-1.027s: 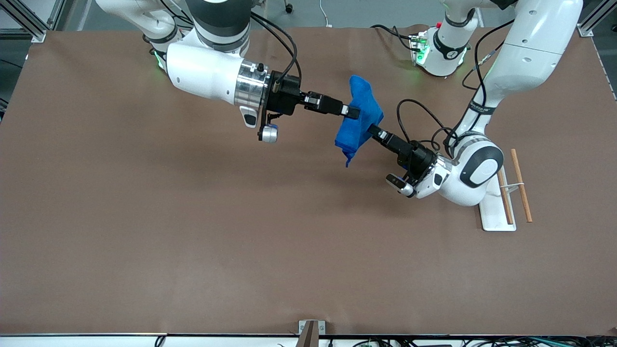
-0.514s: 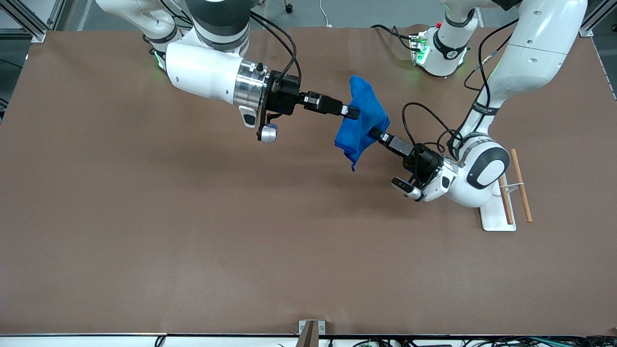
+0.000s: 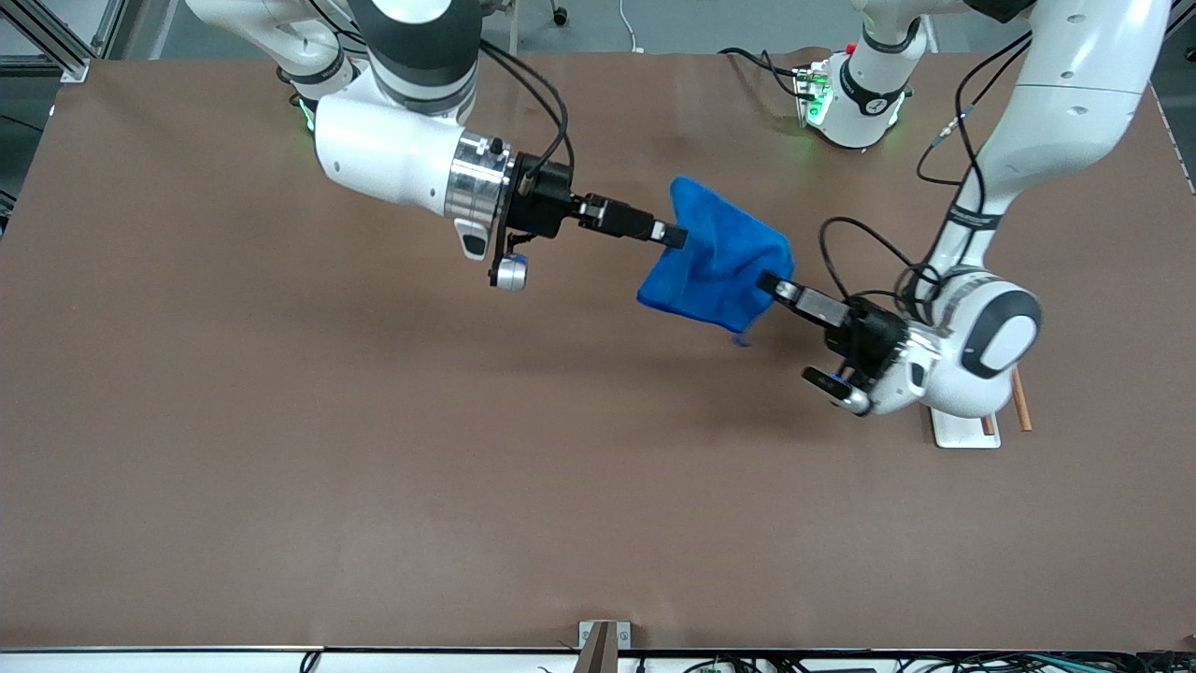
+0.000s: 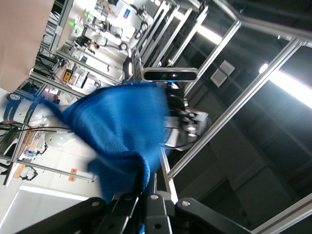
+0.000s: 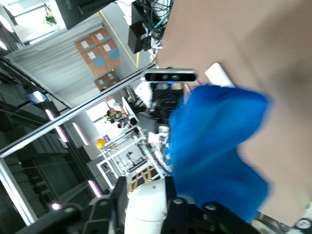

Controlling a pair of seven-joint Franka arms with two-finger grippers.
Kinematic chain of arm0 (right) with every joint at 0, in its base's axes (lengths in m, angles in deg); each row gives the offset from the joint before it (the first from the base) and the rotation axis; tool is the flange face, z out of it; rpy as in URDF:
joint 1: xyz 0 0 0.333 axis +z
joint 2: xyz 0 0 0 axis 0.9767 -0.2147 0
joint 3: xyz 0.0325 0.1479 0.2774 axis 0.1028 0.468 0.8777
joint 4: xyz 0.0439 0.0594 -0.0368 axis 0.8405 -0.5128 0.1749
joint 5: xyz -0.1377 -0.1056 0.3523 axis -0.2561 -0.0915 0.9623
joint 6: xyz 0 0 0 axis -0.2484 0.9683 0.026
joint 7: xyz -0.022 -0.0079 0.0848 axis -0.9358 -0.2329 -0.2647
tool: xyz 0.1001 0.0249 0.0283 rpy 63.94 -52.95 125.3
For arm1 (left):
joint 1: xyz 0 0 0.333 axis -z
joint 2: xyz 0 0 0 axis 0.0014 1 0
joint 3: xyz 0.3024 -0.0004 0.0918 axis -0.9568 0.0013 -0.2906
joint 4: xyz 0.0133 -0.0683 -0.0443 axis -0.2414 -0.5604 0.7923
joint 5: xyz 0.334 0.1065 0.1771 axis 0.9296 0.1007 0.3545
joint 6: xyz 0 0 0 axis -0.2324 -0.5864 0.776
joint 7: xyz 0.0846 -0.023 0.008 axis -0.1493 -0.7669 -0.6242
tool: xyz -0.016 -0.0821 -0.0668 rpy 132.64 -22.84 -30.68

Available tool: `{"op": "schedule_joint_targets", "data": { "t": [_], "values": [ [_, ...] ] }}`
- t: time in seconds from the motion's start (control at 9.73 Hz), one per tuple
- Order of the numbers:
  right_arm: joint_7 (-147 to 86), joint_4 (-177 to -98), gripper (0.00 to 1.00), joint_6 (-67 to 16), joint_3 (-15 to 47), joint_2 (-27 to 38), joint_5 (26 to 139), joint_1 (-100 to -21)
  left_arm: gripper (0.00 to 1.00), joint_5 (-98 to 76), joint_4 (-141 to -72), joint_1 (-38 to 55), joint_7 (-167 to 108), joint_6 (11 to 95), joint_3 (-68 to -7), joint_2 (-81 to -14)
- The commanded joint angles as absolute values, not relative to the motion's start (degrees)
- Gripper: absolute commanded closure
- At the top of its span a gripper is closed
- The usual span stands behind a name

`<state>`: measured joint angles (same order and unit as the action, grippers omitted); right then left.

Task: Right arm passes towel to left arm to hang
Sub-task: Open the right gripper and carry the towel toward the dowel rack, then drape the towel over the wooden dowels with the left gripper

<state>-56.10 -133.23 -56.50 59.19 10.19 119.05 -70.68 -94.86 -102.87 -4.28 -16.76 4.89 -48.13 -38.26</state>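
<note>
The bright blue towel hangs in the air over the middle of the table, stretched between the two grippers. My left gripper is shut on the towel's corner toward the left arm's end; in the left wrist view the towel bunches straight out of the closed left gripper. My right gripper sits at the towel's other edge. In the right wrist view the right gripper is open, with the towel lying beside one finger and no cloth between them.
A white base with a wooden dowel stands toward the left arm's end of the table, mostly hidden under the left arm's wrist. Brown tabletop stretches around the arms.
The left gripper has closed on the towel and pulled it toward the left arm's end, spreading the cloth out. The right gripper's fingers have parted and it has drawn back slightly.
</note>
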Motion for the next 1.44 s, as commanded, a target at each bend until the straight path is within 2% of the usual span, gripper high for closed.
{"op": "schedule_joint_targets", "data": {
  "t": [0.0,0.21,0.31,0.41,0.51,0.82,1.03,1.23,1.34],
  "values": [
    [-56.4,-135.2,0.00,-40.4,59.5,13.0,106.5,-81.5,1.00,-88.8,-98.9,-4.2,-23.9,8.8,-51.6,-38.5],
    [-57.0,-134.3,0.00,-22.9,54.6,14.7,90.2,-87.8,1.00,-81.1,-95.6,-4.2,-28.6,10.2,-56.5,-39.4],
    [-57.1,-133.3,0.00,-15.3,49.7,15.6,79.8,-87.6,1.00,-75.2,-93.9,-4.1,-30.8,10.2,-58.5,-39.6],
    [-56.8,-133.2,0.00,-11.3,46.2,16.8,72.6,-87.7,1.00,-69.5,-92.0,-4.2,-32.4,10.4,-60.3,-39.6],
    [-56.6,-133.5,0.00,-10.6,42.6,18.4,67.6,-87.5,1.00,-63.5,-90.2,-4.0,-33.5,10.5,-62.0,-39.9],
    [-56.2,-132.9,0.00,-10.7,31.9,21.6,49.9,-85.6,1.00,-37.2,-89.9,-3.9,-33.6,19.0,-62.3,-46.3],
    [-48.5,-131.6,0.00,-8.8,27.3,24.7,44.6,-84.5,1.00,-27.3,-90.5,-4.3,-33.5,20.8,-62.7,-48.1],
    [-40.8,-124.9,0.00,1.4,19.9,25.1,45.4,-82.8,1.00,-20.8,-96.2,-7.3,-31.4,26.4,-62.4,-50.3],
    [-38.2,-122.3,0.00,3.5,17.0,25.1,45.3,-81.5,1.00,-19.4,-100.9,-7.5,-28.3,30.9,-62.5,-52.0]
  ]
}}
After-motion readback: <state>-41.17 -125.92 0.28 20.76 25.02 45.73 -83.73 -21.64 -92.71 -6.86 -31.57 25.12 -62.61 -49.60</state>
